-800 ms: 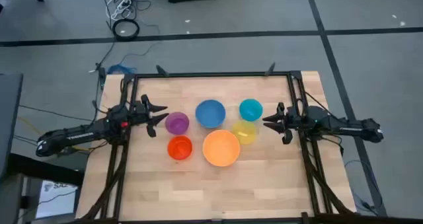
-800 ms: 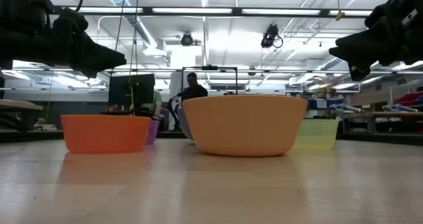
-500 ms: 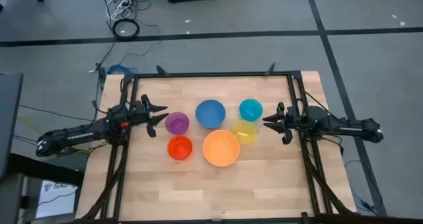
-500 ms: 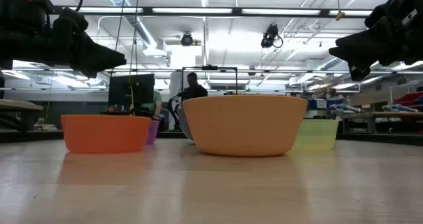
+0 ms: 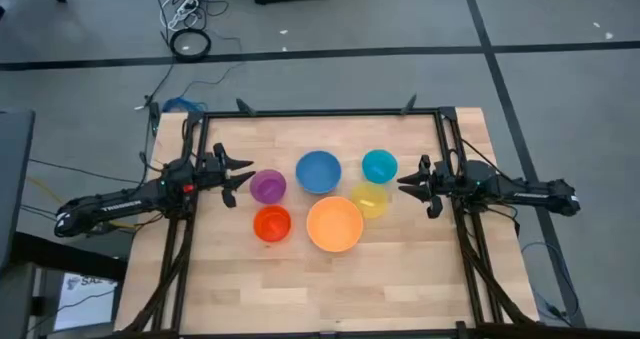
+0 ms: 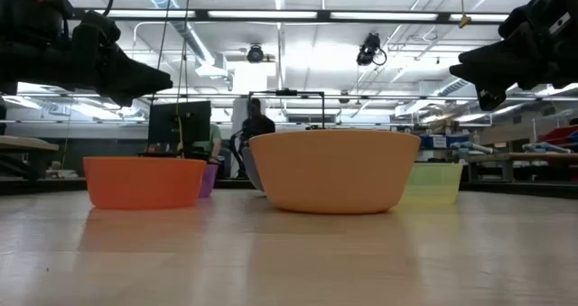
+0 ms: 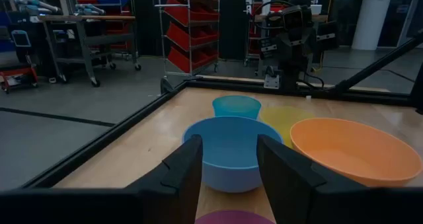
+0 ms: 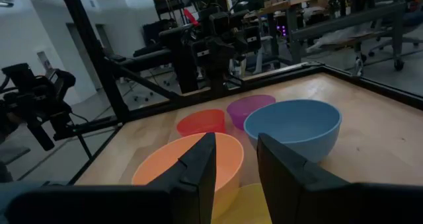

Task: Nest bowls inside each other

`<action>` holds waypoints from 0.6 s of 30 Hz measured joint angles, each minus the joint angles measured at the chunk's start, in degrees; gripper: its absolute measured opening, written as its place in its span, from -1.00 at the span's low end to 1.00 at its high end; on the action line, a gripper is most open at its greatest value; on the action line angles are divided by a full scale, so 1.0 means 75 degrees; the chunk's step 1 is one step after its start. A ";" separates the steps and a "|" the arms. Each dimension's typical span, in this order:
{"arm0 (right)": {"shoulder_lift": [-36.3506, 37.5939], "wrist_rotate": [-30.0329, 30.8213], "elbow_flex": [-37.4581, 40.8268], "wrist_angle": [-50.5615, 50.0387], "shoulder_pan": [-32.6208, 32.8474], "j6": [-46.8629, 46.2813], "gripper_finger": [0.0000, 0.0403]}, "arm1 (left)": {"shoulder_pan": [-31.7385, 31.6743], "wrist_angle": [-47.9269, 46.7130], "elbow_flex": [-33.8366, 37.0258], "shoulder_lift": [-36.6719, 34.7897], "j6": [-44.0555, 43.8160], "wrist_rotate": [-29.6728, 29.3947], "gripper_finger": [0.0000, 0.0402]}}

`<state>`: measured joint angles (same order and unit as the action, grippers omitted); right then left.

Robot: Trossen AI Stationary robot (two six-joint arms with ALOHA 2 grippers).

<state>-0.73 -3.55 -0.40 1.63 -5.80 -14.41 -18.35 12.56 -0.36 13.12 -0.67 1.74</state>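
Six bowls stand apart and upright on the wooden table: purple (image 5: 267, 186), blue (image 5: 318, 171), teal (image 5: 379, 165), yellow (image 5: 370, 199), large orange (image 5: 334, 224) and small red-orange (image 5: 272, 223). My left gripper (image 5: 240, 177) hovers open at the table's left, just left of the purple bowl, pointing right. My right gripper (image 5: 410, 186) hovers open at the right, just right of the yellow bowl, pointing left. In the left wrist view my left gripper (image 7: 228, 159) looks over the blue bowl (image 7: 232, 149); in the right wrist view my right gripper (image 8: 235, 159) looks over the orange bowl (image 8: 190, 164).
A black metal frame (image 5: 320, 112) runs along the table's far edge and both sides. The near half of the tabletop (image 5: 320, 289) is bare wood. Beyond the table a person (image 6: 256, 127) stands in the room.
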 joint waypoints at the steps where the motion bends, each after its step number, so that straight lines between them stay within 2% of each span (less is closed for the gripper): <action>1: 0.0000 -0.0003 0.0000 -0.0003 0.0003 0.0000 -0.50 | -0.0001 -0.0003 0.0000 -0.0001 0.0000 0.0000 -0.24; 13: -0.0003 0.0209 0.0000 0.0367 0.0000 0.0088 -0.50 | -0.0001 0.0000 -0.0001 0.0000 0.0000 0.0000 -0.24; 16: -0.0003 0.0215 0.0000 0.1025 0.0000 -0.0758 -0.50 | -0.0001 0.0006 -0.0002 -0.0002 -0.0012 -0.0001 -0.24; 18: -0.0003 0.0213 0.0000 0.1501 0.0000 -0.1505 -0.50 | 0.0012 0.0079 -0.0003 0.0000 -0.0750 0.0061 -0.24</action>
<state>-0.75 -1.96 -0.40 12.88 -5.80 -25.70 -18.27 13.15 -0.38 13.13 -6.29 2.19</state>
